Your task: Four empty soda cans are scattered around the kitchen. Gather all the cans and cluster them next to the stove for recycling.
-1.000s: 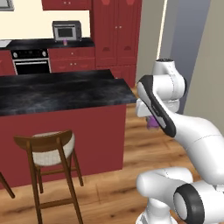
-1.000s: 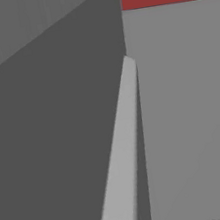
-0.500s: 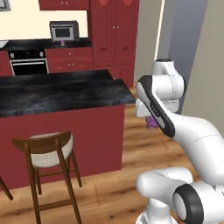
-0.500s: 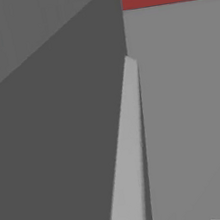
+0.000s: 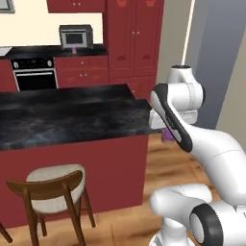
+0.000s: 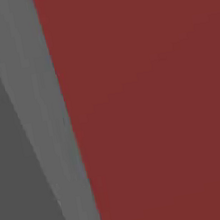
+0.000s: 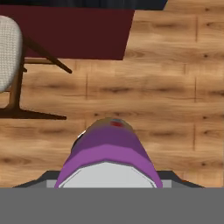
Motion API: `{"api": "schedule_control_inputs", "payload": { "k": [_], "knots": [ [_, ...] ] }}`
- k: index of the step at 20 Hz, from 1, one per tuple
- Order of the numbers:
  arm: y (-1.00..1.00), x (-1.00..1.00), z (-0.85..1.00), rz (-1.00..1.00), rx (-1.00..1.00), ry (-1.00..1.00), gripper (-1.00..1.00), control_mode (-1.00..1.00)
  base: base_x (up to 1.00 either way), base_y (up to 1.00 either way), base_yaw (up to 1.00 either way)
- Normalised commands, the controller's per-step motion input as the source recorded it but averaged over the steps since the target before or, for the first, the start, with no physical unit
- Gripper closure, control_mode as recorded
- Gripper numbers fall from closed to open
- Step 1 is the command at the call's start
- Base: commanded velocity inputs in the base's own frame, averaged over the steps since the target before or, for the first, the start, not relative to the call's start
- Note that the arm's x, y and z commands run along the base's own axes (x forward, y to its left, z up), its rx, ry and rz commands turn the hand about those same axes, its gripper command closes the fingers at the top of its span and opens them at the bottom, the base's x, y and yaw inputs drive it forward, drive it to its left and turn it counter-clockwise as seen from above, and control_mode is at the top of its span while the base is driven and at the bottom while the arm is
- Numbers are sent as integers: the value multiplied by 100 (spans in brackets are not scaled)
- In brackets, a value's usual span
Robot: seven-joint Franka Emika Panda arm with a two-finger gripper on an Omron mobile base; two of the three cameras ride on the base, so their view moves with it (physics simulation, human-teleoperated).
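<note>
A: Left base view, listed left to right?
B: Wooden chair (image 5: pixel 50 192), cushioned seat, lower left. Black wall oven (image 5: pixel 32 74), upper left, with a microwave (image 5: pixel 76 36) on the far desk beside it. Black marbled island desk (image 5: pixel 67 115), centre left. Hand (image 5: pixel 166 132), centre right, just off the desk's corner.

A: Hand state?
B: Closed on a purple soda can (image 5: pixel 168 137); a sliver of it shows behind the arm.

A: Hand view?
B: Chair seat at left edge. Soda can (image 7: pixel 108 151) at bottom centre, held above the wood plank floor (image 7: pixel 175 87). Dark red island side along the top.
</note>
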Motion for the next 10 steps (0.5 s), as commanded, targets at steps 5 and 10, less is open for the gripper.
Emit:
{"api": "schedule_control_inputs", "payload": {
  "k": [5,10],
  "knots": [
    [0,0,0,0,0,0,100,100,93,-3,4],
    [0,0,0,0,0,0,100,100,78,-36,1]
  ]
}}
